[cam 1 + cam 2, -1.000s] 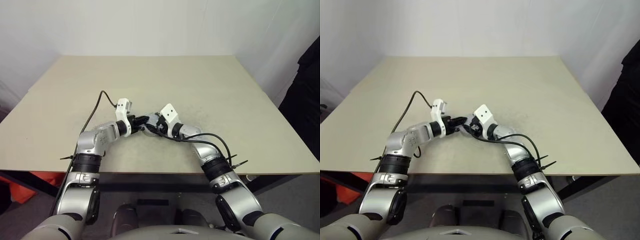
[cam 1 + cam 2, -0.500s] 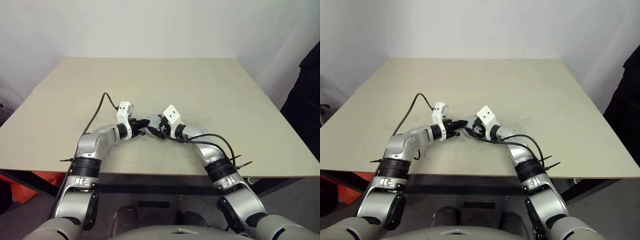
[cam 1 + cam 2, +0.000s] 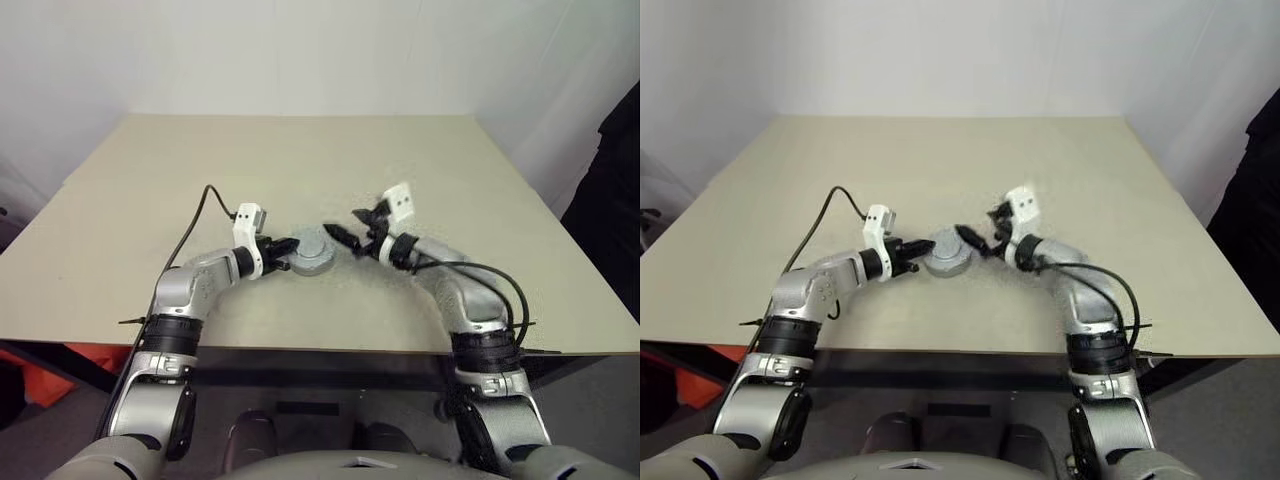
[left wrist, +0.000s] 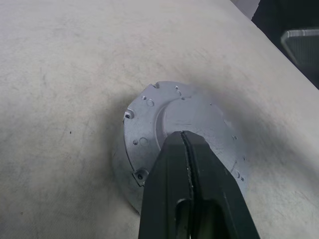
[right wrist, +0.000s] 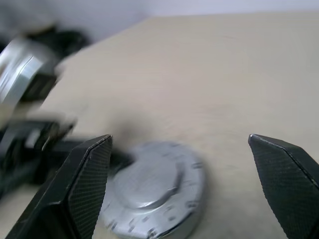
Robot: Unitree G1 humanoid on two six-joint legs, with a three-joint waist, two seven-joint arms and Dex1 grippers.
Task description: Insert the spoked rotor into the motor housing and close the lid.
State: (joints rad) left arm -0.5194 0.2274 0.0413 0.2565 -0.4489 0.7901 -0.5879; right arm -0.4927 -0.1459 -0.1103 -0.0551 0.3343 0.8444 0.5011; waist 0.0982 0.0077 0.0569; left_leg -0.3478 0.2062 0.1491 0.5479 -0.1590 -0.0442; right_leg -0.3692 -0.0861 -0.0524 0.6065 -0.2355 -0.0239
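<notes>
Your lid (image 3: 312, 252) now sits flat on the table (image 3: 450, 160) between the two arms, its light-grey metal top and raised centre hub facing up. From the wrist views it appears to cover the motor housing completely; no copper windings or spoked rotor are visible, so they are probably underneath, though you cannot confirm that from here.

Your left gripper (image 4: 185, 144) has its two black fingers pressed together with nothing between them, and the tips rest over the near edge of the lid, at or just above the metal. Your right gripper (image 3: 345, 233) is spread wide and empty, hanging in the air just beside the lid's far-right edge and clear of it.

Expect the assembly to behave as a stiff, fairly heavy metal puck. The top is smooth and likely slippery, and the low rim gives little to pinch, so a grip across the flat face would probably slide off. If you need to move or steady it, take it across the outer rim with the fingers on opposite sides, or press down on the raised hub. Check that the rim sits evenly all round before calling it closed.
</notes>
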